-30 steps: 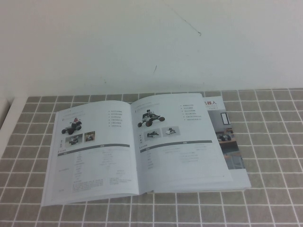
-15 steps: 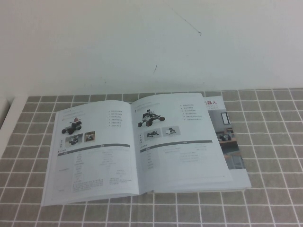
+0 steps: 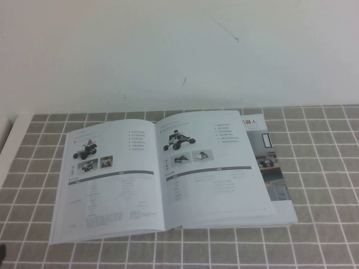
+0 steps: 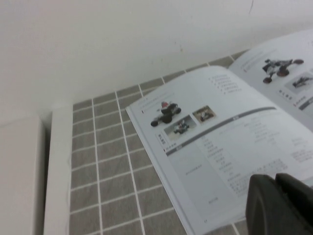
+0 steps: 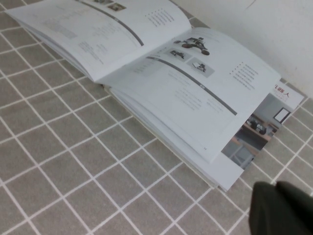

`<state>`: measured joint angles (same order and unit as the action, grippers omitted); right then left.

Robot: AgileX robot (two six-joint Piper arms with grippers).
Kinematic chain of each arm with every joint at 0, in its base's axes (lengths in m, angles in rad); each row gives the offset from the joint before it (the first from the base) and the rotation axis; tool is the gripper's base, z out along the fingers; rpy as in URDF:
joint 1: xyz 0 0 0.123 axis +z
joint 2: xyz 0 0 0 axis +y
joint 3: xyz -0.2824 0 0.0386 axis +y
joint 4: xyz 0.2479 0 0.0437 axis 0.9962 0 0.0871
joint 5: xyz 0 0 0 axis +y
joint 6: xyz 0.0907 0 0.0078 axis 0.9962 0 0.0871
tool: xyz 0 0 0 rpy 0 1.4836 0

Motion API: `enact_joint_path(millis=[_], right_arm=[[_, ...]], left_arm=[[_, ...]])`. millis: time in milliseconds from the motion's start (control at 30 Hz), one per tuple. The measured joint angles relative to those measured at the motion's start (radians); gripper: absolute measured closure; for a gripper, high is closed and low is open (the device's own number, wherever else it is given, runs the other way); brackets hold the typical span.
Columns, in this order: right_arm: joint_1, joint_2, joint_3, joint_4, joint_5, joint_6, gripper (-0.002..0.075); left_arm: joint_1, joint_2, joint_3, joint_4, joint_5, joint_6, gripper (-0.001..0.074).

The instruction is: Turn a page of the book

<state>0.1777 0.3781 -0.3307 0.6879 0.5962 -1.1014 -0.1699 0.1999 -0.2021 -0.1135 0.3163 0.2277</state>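
Note:
The book (image 3: 120, 190) lies open and flat on the grey tiled table. Its right-hand page (image 3: 216, 168) is a glossy white sheet picturing a dark wheeled vehicle near the top; its other side is hidden. The book also shows in the left wrist view (image 4: 220, 142), and the page shows in the right wrist view (image 5: 195, 98). My left gripper (image 4: 275, 178) is shut and empty, above the book's near left corner; a dark tip of it (image 3: 1, 255) shows at the high view's bottom left. My right gripper (image 5: 278, 188) is shut and empty, off the book's near right corner, out of the high view.
A lower sheet with a colour room photo (image 3: 273, 168) sticks out at the book's right edge. A white wall (image 3: 179, 56) rises just behind the table. A white ledge (image 4: 56, 161) borders the tiles on the left. Bare tiles (image 3: 325, 168) lie to the right.
A dark tip of the left gripper has come into the high view's bottom left corner. The book has not moved.

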Motion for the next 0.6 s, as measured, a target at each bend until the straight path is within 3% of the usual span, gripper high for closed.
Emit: enact_joint_path(millis=[367, 600], right_arm=[[0.0, 0.0, 0.0, 0.0, 0.013, 0.0, 0.0729], [0.0, 0.0, 0.0, 0.0, 0.014, 0.0, 0.0729]], left_arm=[[0.002, -0.018, 0.14, 0.02, 0.051, 0.001, 0.0738], [0.09, -0.193, 0.212, 0.093, 0.029, -0.087, 0.0738]])
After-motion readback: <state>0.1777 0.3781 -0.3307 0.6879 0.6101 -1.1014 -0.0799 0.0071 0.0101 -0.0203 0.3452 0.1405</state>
